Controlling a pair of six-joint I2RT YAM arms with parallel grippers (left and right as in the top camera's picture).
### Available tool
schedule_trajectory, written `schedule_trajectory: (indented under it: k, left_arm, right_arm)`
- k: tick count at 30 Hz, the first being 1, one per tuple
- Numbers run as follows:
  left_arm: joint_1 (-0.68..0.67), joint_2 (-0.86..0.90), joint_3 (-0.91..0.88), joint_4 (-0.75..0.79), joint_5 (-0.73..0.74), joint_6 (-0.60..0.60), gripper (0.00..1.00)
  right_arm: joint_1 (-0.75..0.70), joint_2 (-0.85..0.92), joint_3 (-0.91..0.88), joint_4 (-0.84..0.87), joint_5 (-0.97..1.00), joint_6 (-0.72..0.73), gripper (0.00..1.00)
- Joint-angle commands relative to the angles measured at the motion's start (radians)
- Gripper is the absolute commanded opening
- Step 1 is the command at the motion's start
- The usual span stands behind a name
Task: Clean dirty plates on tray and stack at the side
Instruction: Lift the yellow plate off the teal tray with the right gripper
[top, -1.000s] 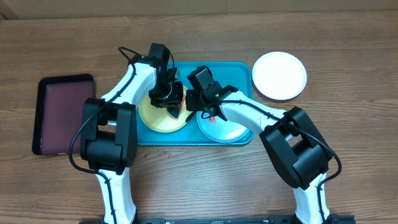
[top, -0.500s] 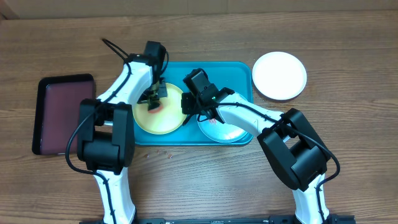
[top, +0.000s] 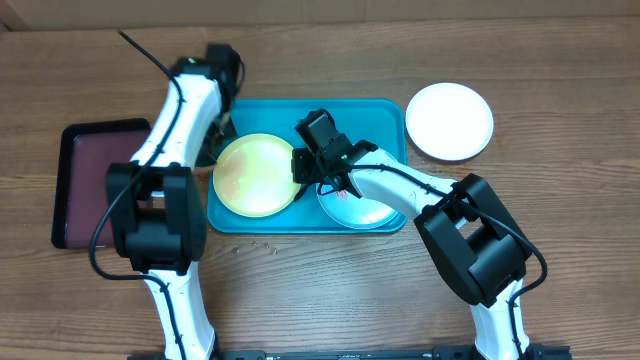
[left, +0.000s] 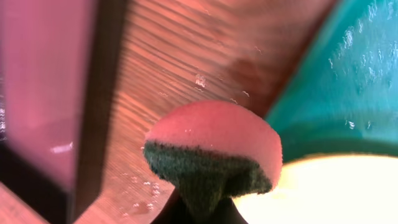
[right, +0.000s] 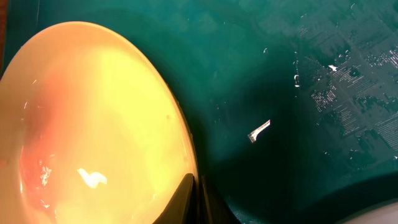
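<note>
left gripper (left: 198, 213) clamped on pink-and-green sponge (left: 214, 146), left of turquoise tray (top: 372, 113) | right gripper (right: 196, 198) closed, apparently pinching yellow plate (right: 93, 118) rim | white plate (top: 449, 121) far right

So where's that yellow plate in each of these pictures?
Overhead: the yellow plate lies at the left end of the blue tray.
Left wrist: a slice at the bottom right, beside the sponge.
Right wrist: it fills the left half.
Shared landmark: the blue tray, top right in the left wrist view, right side in the right wrist view.
</note>
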Motion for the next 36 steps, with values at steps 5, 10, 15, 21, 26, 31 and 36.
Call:
schedule_trajectory:
  k: [5, 10, 15, 21, 26, 31, 36]
  left_arm:
    - [0.021, -0.161, 0.088, -0.089, -0.014, -0.15, 0.05]
    - [0.103, -0.243, 0.088, -0.145, -0.008, -0.185, 0.04]
    - [0.224, -0.254, 0.076, -0.16, 0.057, -0.154, 0.04]
    - [0.353, -0.248, 0.01, -0.094, 0.278, -0.052, 0.04]
    - [0.41, -0.248, -0.014, -0.063, 0.378, -0.006, 0.04]
    - [0.418, -0.248, -0.014, -0.056, 0.378, -0.006, 0.04]
    - [0.418, -0.248, -0.014, -0.056, 0.378, -0.006, 0.04]
  right_arm:
    - [-0.011, -0.004, 0.002, 0.001, 0.053, -0.134, 0.04]
    - [-0.009, -0.046, 0.002, -0.006, 0.07, -0.186, 0.04]
    - [0.019, -0.139, 0.002, -0.013, 0.186, -0.232, 0.04]
    - [0.091, -0.23, 0.002, 0.011, 0.447, -0.358, 0.04]
    - [0.179, -0.237, 0.002, 0.073, 0.77, -0.616, 0.04]
    - [0.256, -0.237, 0.002, 0.186, 1.01, -0.908, 0.04]
    - [0.298, -0.237, 0.002, 0.332, 1.081, -1.194, 0.04]
